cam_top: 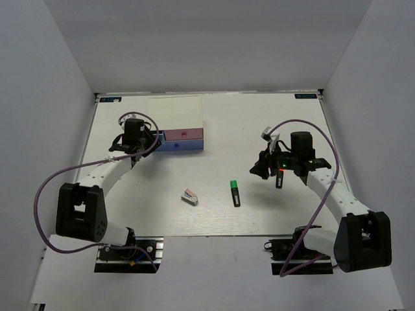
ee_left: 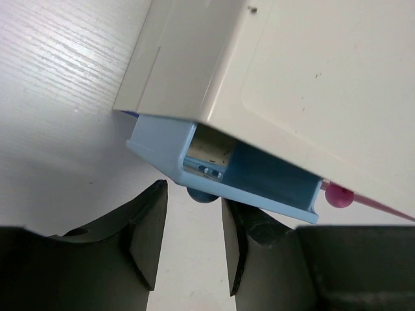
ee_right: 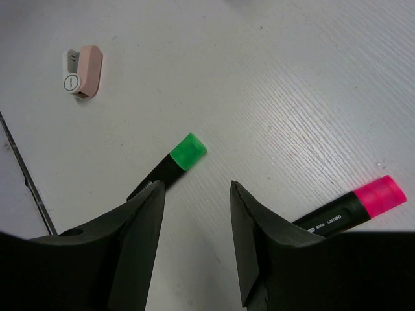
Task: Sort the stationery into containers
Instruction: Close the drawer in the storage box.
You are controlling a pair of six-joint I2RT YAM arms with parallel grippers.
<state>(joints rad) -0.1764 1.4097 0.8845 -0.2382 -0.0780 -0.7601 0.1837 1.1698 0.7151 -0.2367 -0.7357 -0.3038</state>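
Presently on the table [cam_top: 259,123], item by item:

- White box [cam_top: 174,111]: stands at the far left of centre, drawer fronts facing the arms.
- Light blue drawer [ee_left: 259,178]: pulled partly out at the box's left front corner. Its round blue knob [ee_left: 202,194] faces the left gripper. Something small and pale lies inside; it cannot be made out.
- Pink drawer [cam_top: 185,134]: beside the light blue one, with a pink knob [ee_left: 338,194].
- Wide blue-lavender drawer [cam_top: 181,146]: below the pink one.
- Left gripper [ee_left: 193,207]: jaws apart and holding nothing. The blue knob sits just at the mouth of the gap; contact cannot be told.
- Right gripper [ee_right: 194,194]: jaws apart and empty, hanging over the table's right half.
- Green-capped highlighter [ee_right: 185,155]: lies flat near the table's middle, its black body running behind the gripper's left-hand finger in the wrist view.
- Pink-capped highlighter [ee_right: 353,207]: lies flat just beside the other finger, partly hidden by it.
- Pink-and-white stapler [cam_top: 189,197]: lies alone left of the green-capped highlighter, well apart from both grippers.
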